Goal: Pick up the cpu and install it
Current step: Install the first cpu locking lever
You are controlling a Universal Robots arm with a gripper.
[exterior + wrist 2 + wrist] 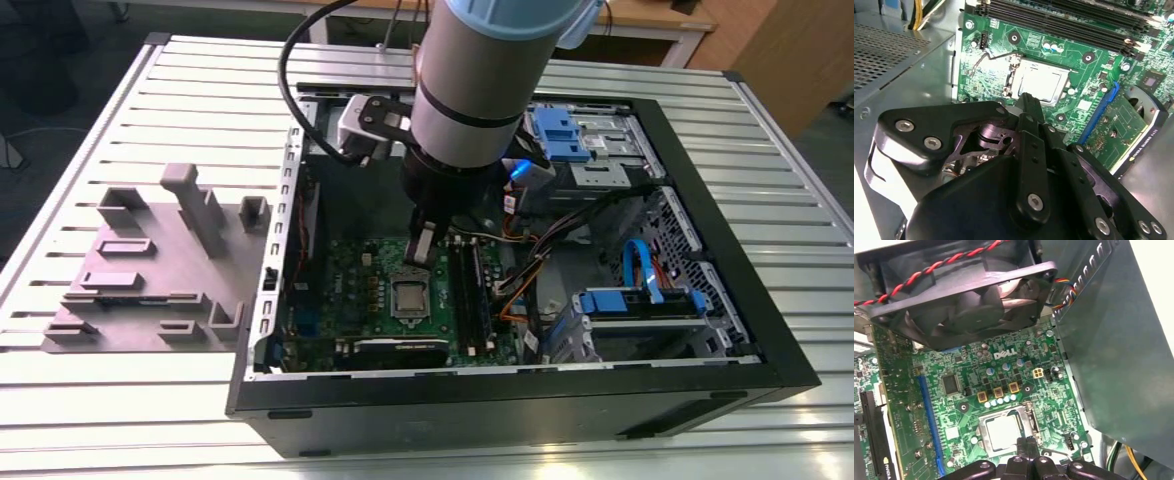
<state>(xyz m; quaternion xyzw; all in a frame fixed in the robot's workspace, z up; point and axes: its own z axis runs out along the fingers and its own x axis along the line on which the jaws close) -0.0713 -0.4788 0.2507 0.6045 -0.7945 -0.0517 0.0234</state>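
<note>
Black metal fingers of the gripper (1026, 102) stand pressed together, tip against tip, with no gap seen between them in both wrist views, so the gripper is closed and nothing shows between the tips. From this point the cpu (1043, 83) lies just beyond and a little below the fingertips: it sits flat in the socket frame (1015, 75) on the green motherboard (1104, 65), its pale square top facing up. In the first wrist view the same gripper (1025, 444) points at the near edge of the cpu (1002, 432), and the tips cover this edge a little, but whether they touch the chip or stand just above it cannot be told. In the exterior view the gripper (419, 252) hangs straight down from the grey arm (467, 100) into the open computer case (721, 340), directly over the socket where the cpu (406, 293) rests. The chip is square, so it has no long axis; its sides run along the sides of the frame. The retention lever (981, 57) lies beside the socket, towards the metal wall. The black fan (969, 300) hangs close above the board, on the far side of the socket from the tool.
</note>
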